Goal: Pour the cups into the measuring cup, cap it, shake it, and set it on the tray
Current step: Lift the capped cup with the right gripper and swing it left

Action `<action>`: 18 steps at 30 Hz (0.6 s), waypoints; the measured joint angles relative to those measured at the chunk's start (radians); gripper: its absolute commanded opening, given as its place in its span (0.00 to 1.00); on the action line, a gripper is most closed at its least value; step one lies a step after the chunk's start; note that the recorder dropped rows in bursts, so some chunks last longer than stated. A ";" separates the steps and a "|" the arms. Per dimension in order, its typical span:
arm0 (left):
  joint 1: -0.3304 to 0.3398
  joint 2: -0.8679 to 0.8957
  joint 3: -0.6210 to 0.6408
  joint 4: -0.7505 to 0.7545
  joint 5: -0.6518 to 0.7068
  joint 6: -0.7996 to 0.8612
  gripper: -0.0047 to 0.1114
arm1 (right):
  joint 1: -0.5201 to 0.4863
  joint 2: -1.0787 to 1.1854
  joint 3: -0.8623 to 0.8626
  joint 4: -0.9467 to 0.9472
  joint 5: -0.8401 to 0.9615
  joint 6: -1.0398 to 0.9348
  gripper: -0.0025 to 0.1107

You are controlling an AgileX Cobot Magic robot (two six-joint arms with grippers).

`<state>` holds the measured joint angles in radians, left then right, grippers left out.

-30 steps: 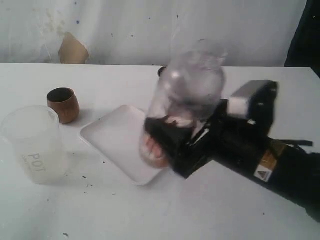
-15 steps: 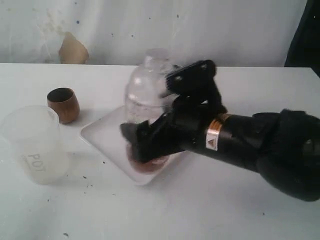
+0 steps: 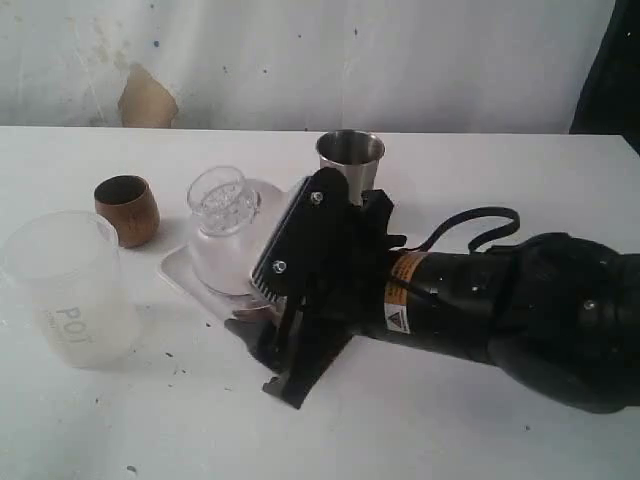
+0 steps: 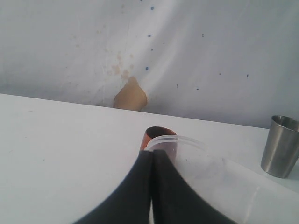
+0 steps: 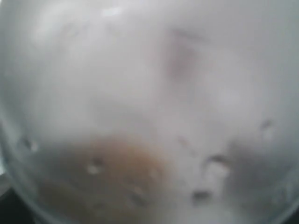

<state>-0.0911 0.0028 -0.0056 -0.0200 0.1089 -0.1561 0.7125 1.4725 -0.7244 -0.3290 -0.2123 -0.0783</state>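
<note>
The clear measuring cup [image 3: 222,240] leans over the white tray [image 3: 178,268], its capped top up and to the left. My right gripper [image 3: 262,335] is shut on its lower part, where brownish contents show. That cup's blurred wall [image 5: 149,112] fills the right wrist view and hides the fingers. The brown wooden cup [image 3: 127,208] stands left of the tray. The steel tumbler [image 3: 350,160] stands behind the arm. My left gripper [image 4: 152,156] is shut and empty, just in front of the wooden cup [image 4: 156,133]. The tumbler [image 4: 281,145] also shows in the left wrist view.
A frosted container marked POT [image 3: 70,290] stands at the front left, and its rim [image 4: 187,142] lies close to the left fingers. The bulky right arm [image 3: 480,310] stretches across the right half of the table. A wall closes the back.
The right arm swung the measuring cup slightly down and leftward over the tray. The steel tumbler came into sight behind it. The left gripper stayed shut.
</note>
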 measured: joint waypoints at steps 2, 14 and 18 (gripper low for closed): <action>0.000 0.000 0.000 0.000 0.000 0.000 0.04 | -0.030 0.002 -0.007 0.073 0.030 -0.003 0.02; 0.000 0.000 0.000 0.000 0.000 0.000 0.04 | -0.006 0.060 -0.070 0.108 0.002 0.246 0.02; 0.000 0.000 0.000 0.000 0.000 0.000 0.04 | 0.008 0.070 -0.078 0.457 -0.052 0.416 0.02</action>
<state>-0.0911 0.0028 -0.0056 -0.0200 0.1089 -0.1561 0.7205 1.5426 -0.8027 0.1283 -0.2640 0.3379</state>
